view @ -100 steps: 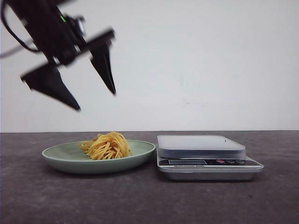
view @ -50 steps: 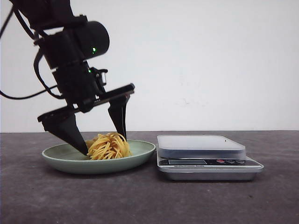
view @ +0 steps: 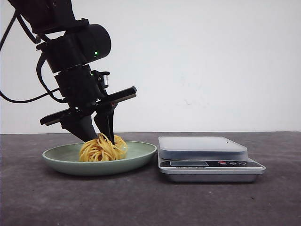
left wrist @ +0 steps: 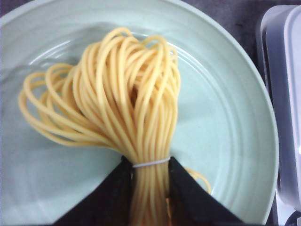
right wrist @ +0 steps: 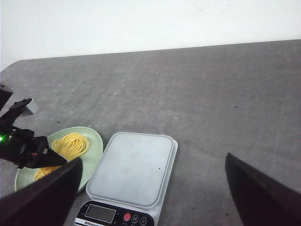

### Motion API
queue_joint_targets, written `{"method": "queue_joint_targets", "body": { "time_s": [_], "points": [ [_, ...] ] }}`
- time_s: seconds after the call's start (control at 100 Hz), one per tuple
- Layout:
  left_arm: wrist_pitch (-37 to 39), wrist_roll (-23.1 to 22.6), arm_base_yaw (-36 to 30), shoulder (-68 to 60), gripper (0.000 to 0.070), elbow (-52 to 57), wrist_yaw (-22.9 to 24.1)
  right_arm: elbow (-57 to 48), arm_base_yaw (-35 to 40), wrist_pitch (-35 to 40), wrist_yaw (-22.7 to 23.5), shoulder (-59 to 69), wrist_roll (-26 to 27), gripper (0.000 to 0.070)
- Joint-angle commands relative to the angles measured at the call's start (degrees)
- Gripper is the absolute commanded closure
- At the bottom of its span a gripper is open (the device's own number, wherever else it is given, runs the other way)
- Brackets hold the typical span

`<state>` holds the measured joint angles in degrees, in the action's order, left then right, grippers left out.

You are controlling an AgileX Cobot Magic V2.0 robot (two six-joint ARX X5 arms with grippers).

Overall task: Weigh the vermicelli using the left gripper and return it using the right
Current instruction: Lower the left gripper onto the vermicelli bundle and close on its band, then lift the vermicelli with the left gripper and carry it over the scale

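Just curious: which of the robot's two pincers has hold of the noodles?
The left pincer, shut on the vermicelli over the green plate. The right pincer hangs open, empty.

The black left gripper, with its fat cylindrical housing and green light, pointed steeply downward, its two pointed fingers pinched together. The black right gripper hung high, fingers spread wide.

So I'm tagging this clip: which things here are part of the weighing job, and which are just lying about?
Part of the job:
left tool, closed on the vermicelli
green plate
scale
right tool, open, waiting above the table

Lying about:
nothing else shows on the table
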<state>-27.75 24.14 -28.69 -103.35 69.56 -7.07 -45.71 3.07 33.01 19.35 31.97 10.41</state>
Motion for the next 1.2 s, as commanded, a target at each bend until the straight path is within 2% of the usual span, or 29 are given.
{"method": "queue_joint_targets", "body": {
  "time_s": [0.0,0.15,0.29,0.46,0.57,0.79,0.93,1.07,1.19],
  "points": [
    [-0.9,-1.1,-0.3,-0.7,0.0696,1.6,0.2,-1.0,0.2,-0.3,0.1,0.1,-0.6,0.0085],
    [-3.4,-2.3,-0.3,1.4,0.0696,3.8,0.2,-1.0,0.2,0.1,0.1,0.1,-0.6,0.0085],
    [-2.6,-2.6,-0.7,6.9,0.0696,4.7,-0.1,-1.0,0.2,0.5,0.1,0.1,-0.6,0.0085],
    [-2.3,-1.4,-1.9,12.2,0.0696,5.9,-11.7,-1.0,0.2,0.9,0.1,0.1,-0.6,0.0085],
    [-0.1,-0.3,-4.7,13.1,0.0696,5.9,-15.6,-1.0,0.2,0.9,0.1,0.1,-0.6,0.0085],
    [12.7,7.0,-10.4,12.0,0.0696,5.9,-15.5,-1.0,0.2,0.9,0.1,0.1,-0.6,0.0085],
    [20.1,12.4,-11.1,9.5,0.0696,5.9,-15.7,-1.0,0.2,0.9,0.2,0.1,-0.6,0.0085],
    [24.2,17.6,-11.0,5.0,0.0696,5.9,-17.5,-1.0,0.2,0.9,0.2,0.1,-0.6,0.0085],
    [25.5,18.9,-10.9,1.1,0.0696,5.9,-18.0,-1.0,0.2,1.0,0.2,0.1,-0.6,0.0085]
  ]
}}
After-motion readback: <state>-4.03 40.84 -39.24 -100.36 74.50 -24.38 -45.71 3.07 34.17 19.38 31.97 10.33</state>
